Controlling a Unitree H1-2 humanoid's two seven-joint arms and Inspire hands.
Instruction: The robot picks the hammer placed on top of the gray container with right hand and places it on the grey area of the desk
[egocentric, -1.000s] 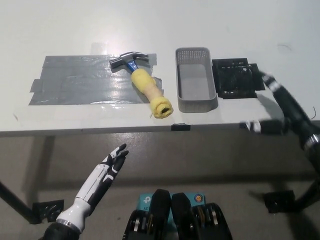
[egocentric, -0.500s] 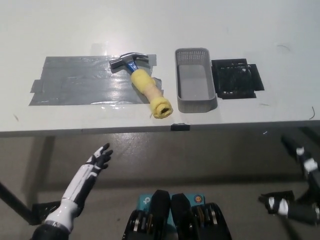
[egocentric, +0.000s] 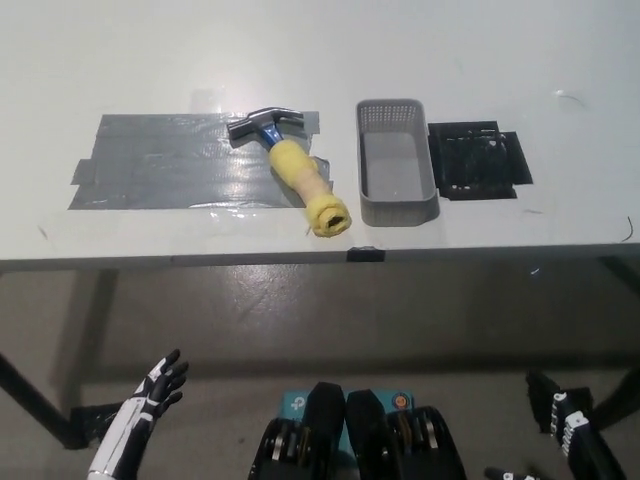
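The hammer (egocentric: 293, 166) lies on the white desk with its steel head on the grey taped area (egocentric: 180, 160) and its yellow handle running toward the desk's front edge, its end just past the tape. The gray container (egocentric: 396, 173) stands empty just right of the hammer. My black right hand (egocentric: 568, 430) hangs low at the bottom right, below desk level, fingers apart and holding nothing. My white left hand (egocentric: 150, 395) is at the lower left, also below the desk, fingers spread.
A black patch (egocentric: 478, 160) lies on the desk right of the container. The desk's front edge (egocentric: 320, 262) crosses the whole picture, with floor and dark table legs (egocentric: 40, 405) beneath.
My right arm has dropped from beside the desk's right end to below the desk at the bottom right. My left hand has lowered and drawn back toward the lower left. The hammer stays put.
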